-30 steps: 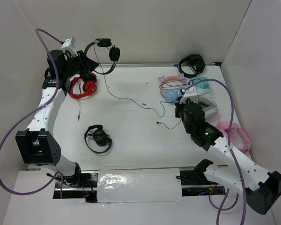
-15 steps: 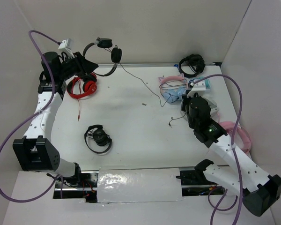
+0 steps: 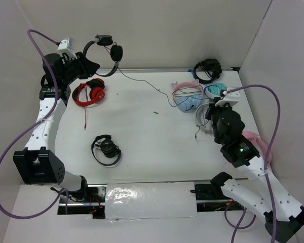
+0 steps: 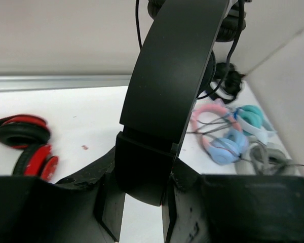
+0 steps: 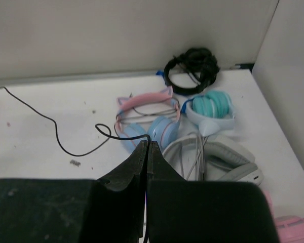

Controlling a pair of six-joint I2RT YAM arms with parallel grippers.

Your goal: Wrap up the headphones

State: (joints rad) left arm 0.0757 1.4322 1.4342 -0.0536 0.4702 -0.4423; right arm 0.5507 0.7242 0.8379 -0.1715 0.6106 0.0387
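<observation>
My left gripper (image 3: 89, 66) is shut on the thin black headband of the headphones (image 3: 104, 49) and holds them in the air at the back left. In the left wrist view the headband (image 4: 175, 76) stands between my fingers, which close on it at the gripper (image 4: 143, 190). The long thin black cable (image 3: 142, 81) runs from an ear pad across the table to my right gripper (image 3: 207, 114). In the right wrist view that gripper (image 5: 148, 146) is shut on the cable (image 5: 126, 137), which makes a small loop just to the left of the tips.
Red headphones (image 3: 88, 93) lie under my left arm. A compact black pair (image 3: 106, 150) lies front left. By my right gripper lie a pink-blue pair (image 3: 186, 97), a teal pair (image 3: 216, 91), a grey pair (image 5: 228, 157) and a pink pair (image 3: 259, 144). Another black pair (image 3: 206, 70) is in the back corner.
My left gripper has lifted the headphones up and to the left. My right gripper has moved right and back with the cable, drawing it out across the table.
</observation>
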